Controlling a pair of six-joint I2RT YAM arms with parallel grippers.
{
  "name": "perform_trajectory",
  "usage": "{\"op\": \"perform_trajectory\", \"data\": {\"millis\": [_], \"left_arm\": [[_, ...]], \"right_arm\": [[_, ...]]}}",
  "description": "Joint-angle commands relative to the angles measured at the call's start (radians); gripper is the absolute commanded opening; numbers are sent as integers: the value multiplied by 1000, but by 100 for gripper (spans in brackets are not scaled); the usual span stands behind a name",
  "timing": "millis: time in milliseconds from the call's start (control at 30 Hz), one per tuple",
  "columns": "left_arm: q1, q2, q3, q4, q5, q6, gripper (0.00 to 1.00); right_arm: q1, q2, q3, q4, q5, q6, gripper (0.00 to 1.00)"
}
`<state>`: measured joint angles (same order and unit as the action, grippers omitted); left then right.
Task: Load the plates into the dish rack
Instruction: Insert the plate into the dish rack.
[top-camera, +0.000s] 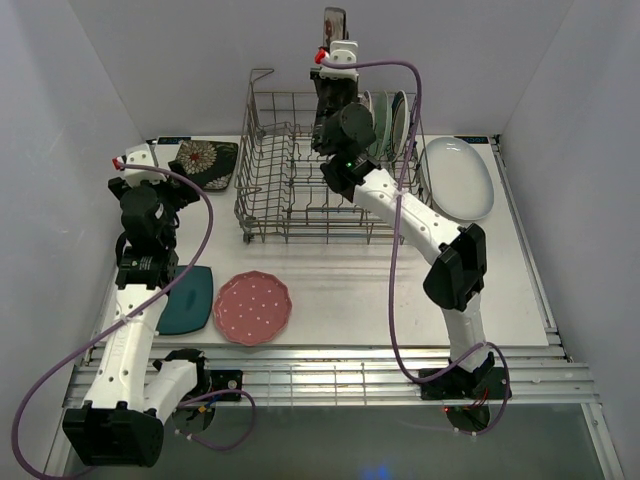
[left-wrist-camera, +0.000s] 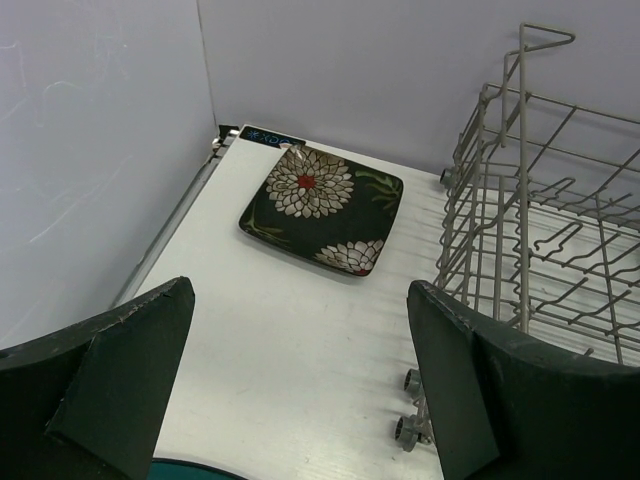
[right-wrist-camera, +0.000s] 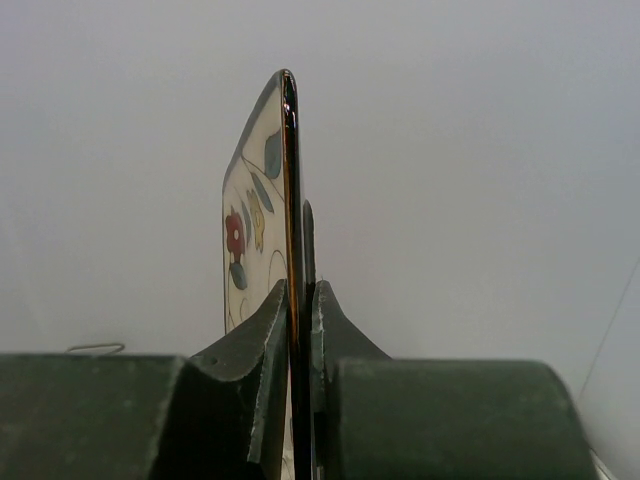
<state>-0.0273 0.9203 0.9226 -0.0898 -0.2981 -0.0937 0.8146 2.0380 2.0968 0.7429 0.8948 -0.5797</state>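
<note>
I am holding a cream floral square plate upright, clamped edge-on in the right fingers, high above the large grey wire dish rack at 12 o'clock on the white bench. Some green-rimmed round plates are standing at its 3 o'clock end. Four are waiting on the bench: a large white oval plate at 2 o'clock, a black floral square plate at 10 o'clock, and a pink dotted scalloped plate and a dark teal plate at 8 o'clock. The left fingers are hanging spread wide, gripping nothing. I judge the loading under half done.
</note>
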Motion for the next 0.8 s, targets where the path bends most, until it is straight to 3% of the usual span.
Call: {"op": "perform_trajectory", "data": {"millis": [0,767], "left_arm": [[4,5,-11,27,36,8,98],[4,5,-36,48,86,20,98]], "right_arm": [[-32,-15,85,170,-60,27,8],[-195,123,103,3,-71,139,8]]}}
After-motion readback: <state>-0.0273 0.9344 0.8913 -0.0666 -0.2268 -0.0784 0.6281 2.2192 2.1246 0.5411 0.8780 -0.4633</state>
